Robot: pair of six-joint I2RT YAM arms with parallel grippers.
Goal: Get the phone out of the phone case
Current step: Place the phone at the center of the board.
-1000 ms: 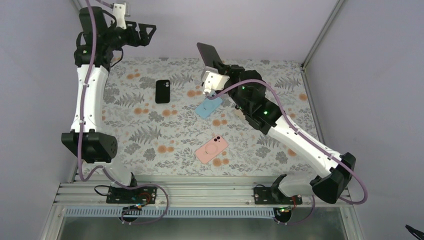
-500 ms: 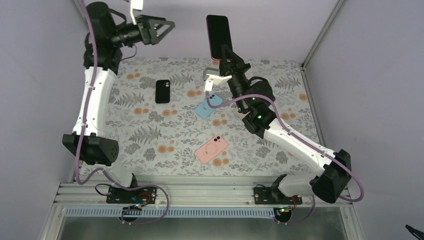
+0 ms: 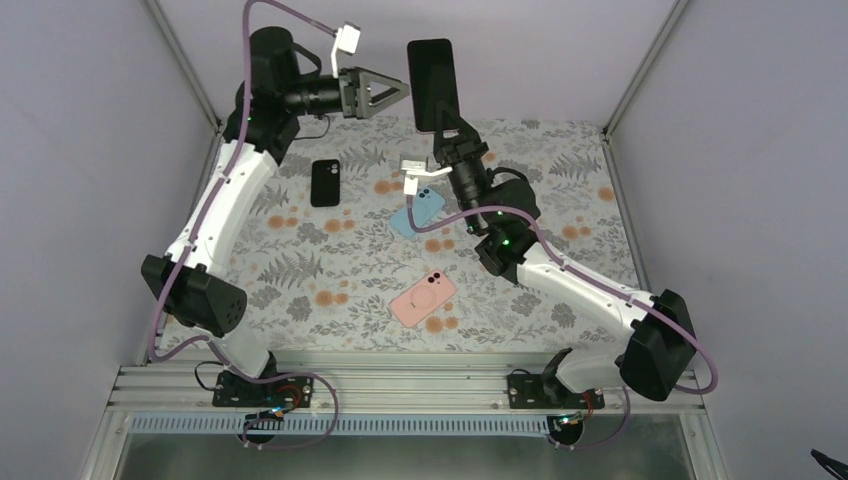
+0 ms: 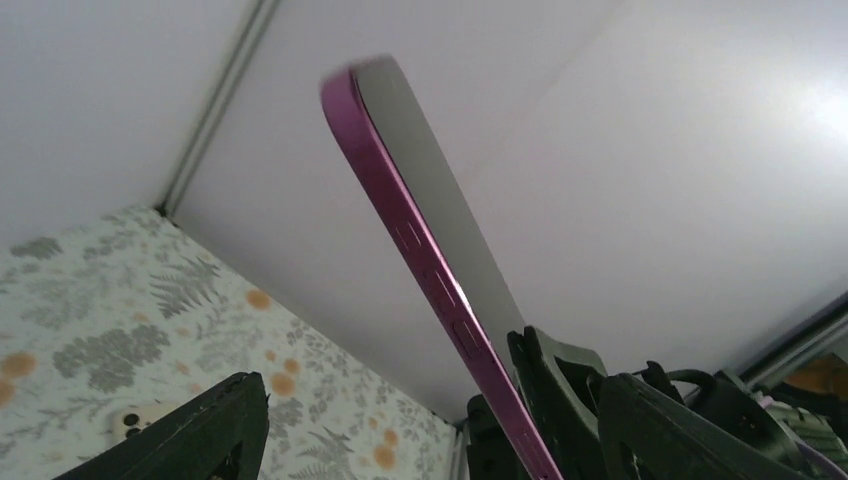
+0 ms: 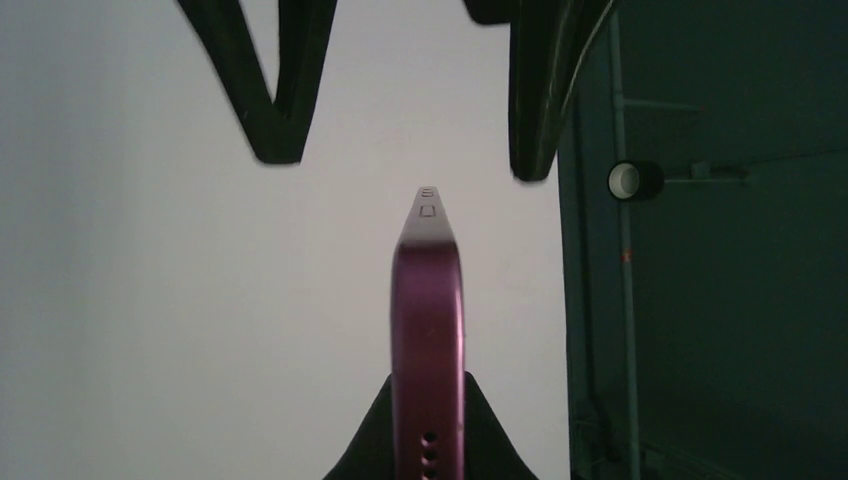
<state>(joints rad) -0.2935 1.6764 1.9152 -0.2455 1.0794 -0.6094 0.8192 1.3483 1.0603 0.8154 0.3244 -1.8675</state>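
Now the right gripper [image 3: 449, 126] pinches the phone [image 3: 432, 85] upright; left gripper [image 3: 400, 91] at its nine o'clock, jaws spread; next, likely, clamp the case [image 4: 400, 230] rim and peel.

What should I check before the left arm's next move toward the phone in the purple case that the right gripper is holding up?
1. Right gripper shut on the cased phone: ok.
2. Phone held upright, clear above the table: ok.
3. Left gripper open: ok.
4. Left fingers lined up either side of the phone's left long edge: ok, by the right wrist view.
5. Left fingers touching the purple case: cannot tell.
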